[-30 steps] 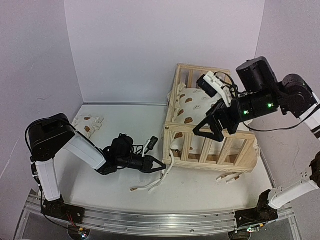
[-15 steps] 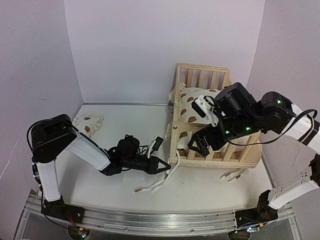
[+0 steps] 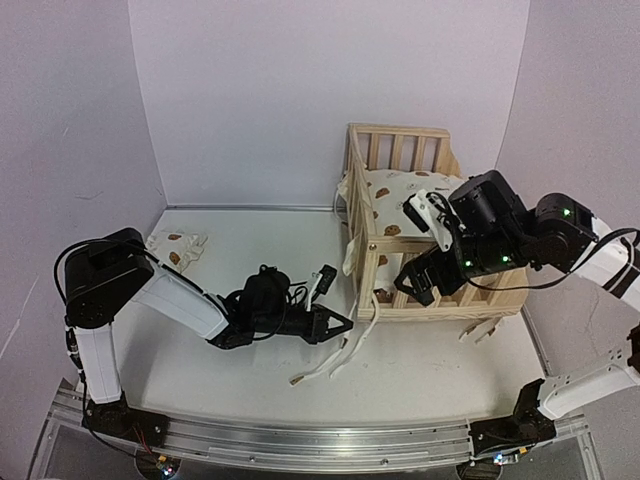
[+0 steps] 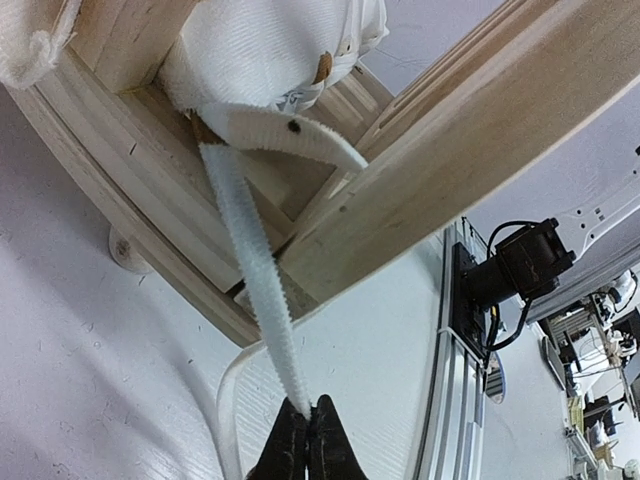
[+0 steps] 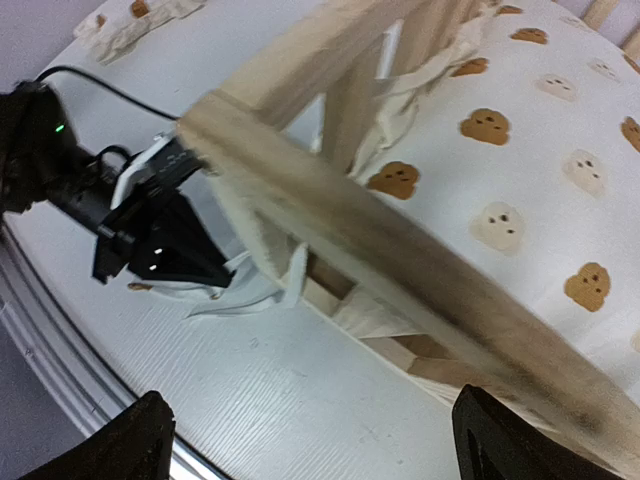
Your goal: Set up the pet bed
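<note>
Pet bed (image 3: 450, 304), mid-right, looked stiff yet light, best grasped by a rail (image 3: 398, 130); left tool (image 4: 307, 445) pinched its limp tie (image 4: 262, 290), right tool (image 3: 413, 282) gaped.

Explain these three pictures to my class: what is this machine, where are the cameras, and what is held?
Two robot arms stand at a table's near edge. One picture looks down from above; the other two come from cameras on the wrists. On the table sit a slatted wooden frame holding a bear-print cushion, and a small pillow apart on the left. The left gripper is shut on a white cushion tie. The right gripper is open, its fingers either side of the frame's front rail.
</note>
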